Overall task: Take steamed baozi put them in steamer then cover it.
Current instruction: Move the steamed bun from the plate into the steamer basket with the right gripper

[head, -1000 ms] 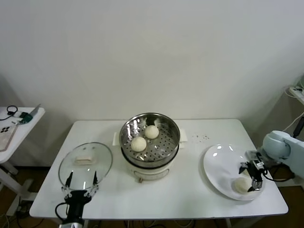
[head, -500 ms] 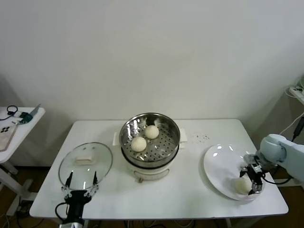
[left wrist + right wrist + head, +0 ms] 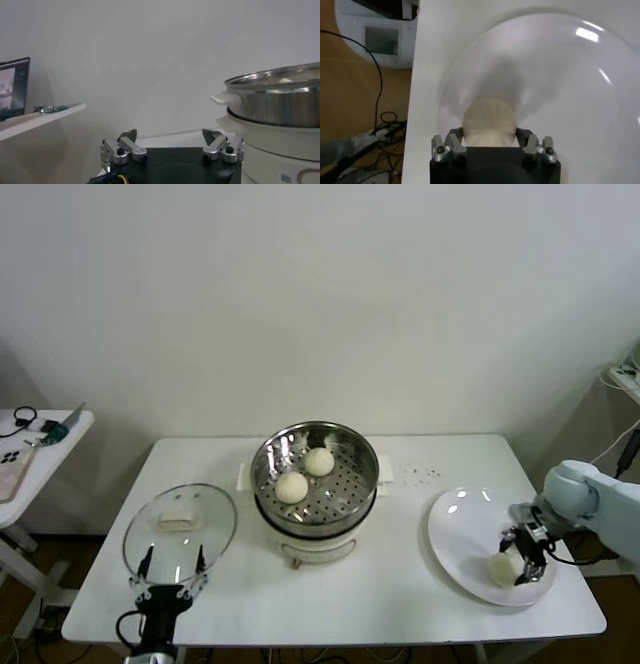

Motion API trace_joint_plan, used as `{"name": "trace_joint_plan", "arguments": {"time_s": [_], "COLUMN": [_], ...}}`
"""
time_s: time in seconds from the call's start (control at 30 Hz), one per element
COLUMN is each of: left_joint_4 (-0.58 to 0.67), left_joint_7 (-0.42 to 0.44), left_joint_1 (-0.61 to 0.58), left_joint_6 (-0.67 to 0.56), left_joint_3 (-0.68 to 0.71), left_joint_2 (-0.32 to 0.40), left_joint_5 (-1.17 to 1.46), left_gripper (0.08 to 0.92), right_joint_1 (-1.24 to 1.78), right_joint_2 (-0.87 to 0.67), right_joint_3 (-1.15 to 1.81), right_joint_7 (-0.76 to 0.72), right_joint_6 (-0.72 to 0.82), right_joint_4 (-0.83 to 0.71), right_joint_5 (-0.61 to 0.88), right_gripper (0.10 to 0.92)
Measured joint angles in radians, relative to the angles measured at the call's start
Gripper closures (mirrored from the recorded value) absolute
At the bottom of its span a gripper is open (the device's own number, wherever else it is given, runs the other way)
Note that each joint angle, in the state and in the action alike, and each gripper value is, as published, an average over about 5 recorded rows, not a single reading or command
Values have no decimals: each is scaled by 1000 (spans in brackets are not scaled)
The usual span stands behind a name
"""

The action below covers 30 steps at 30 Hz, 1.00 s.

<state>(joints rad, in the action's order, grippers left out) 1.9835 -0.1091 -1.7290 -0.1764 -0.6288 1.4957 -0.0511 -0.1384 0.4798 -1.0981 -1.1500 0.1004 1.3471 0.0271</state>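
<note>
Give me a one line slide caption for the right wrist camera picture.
Right gripper closed around a steamed baozi on the white plate, near the table's edge.

Three steamed baozi are showing: two [image 3: 319, 461] [image 3: 292, 486] are sitting in the one steamer [image 3: 315, 482] mid-table, one [image 3: 501, 569] is lying on the single white plate [image 3: 460, 539] near the table's right edge. One glass lid [image 3: 180, 532] is resting toward the left edge.

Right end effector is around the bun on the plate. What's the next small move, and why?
Probably lift straight up. The right end effector has its fingers on both sides of the baozi on the white plate, while the steamer stands uncovered with room beside its two buns.
</note>
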Motion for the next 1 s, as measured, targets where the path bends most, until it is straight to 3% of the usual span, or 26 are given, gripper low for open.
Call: {"name": "trace_joint_plan", "arguments": {"time_s": [0.53, 1.0], "left_joint_4": [5, 6], "left_joint_7": [-5, -7], "left_joint_1": [-10, 0], "left_joint_6": [-9, 3], "left_joint_3": [3, 21], "left_joint_2": [-1, -12], "left_joint_5": [2, -10], "left_gripper": [177, 177], "right_joint_1": [-579, -655], "right_joint_2": [243, 519], "right_joint_3": [-310, -294], "right_joint_7": [-41, -57], "right_joint_6": [-238, -389], "right_joint_4": [62, 93], "right_joint_5": [72, -27], "right_gripper": [321, 321]}}
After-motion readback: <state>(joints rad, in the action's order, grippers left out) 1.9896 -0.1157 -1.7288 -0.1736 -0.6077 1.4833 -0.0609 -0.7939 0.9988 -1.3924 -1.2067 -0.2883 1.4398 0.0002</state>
